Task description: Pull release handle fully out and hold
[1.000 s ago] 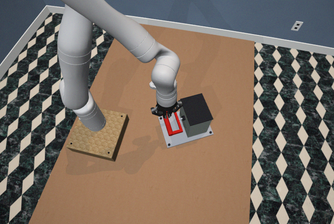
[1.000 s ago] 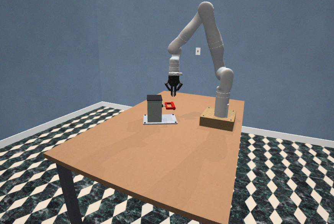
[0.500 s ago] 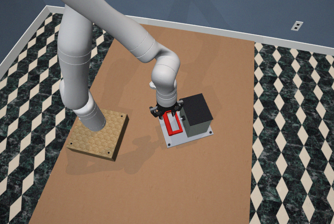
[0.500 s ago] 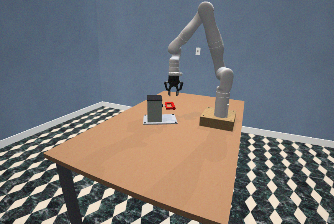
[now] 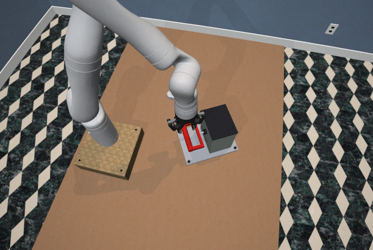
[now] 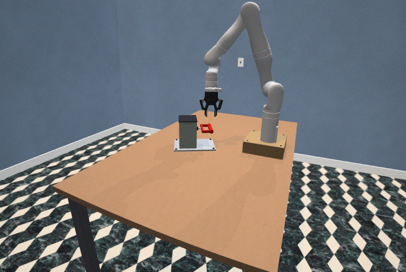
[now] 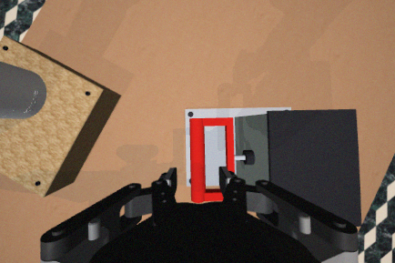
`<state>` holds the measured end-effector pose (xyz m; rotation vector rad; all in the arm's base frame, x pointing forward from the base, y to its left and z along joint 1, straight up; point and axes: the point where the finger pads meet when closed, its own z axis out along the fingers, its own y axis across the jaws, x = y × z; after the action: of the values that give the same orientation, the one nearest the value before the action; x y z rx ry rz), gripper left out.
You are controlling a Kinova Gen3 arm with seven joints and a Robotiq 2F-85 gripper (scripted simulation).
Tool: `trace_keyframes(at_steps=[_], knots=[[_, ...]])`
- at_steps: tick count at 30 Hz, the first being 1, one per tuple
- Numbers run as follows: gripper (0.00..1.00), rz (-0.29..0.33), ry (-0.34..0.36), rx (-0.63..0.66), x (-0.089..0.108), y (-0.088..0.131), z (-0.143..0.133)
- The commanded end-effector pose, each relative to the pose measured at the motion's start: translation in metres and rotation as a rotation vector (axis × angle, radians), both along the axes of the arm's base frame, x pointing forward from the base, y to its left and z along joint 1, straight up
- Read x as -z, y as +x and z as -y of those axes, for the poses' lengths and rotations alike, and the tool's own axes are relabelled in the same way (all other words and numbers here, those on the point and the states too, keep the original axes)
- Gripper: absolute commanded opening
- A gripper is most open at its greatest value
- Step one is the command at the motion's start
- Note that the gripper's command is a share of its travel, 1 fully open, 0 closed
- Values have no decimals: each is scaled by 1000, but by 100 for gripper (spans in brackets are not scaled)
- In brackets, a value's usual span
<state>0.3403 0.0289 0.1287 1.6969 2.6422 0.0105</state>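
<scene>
The red release handle is a rectangular loop on a short rod. The rod comes out of a grey box with a black top, which stands on a light grey baseplate. The handle sits close to the box. My gripper points straight down and hangs a short way above the handle's outer grip bar. Its fingers stand partly open with nothing between them. In the wrist view they line up on either side of the bar's near end.
The arm's wooden base block stands on the brown table, to one side of the baseplate. The table's edge runs well behind the box.
</scene>
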Motion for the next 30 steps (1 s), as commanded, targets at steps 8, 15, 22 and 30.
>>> trace_keyframes(at_steps=[8,15,22,30], knots=[[49,1,0,0,0,0,0],[49,1,0,0,4,0,0],[49,1,0,0,9,0,0],[49,1,0,0,19,0,-1]])
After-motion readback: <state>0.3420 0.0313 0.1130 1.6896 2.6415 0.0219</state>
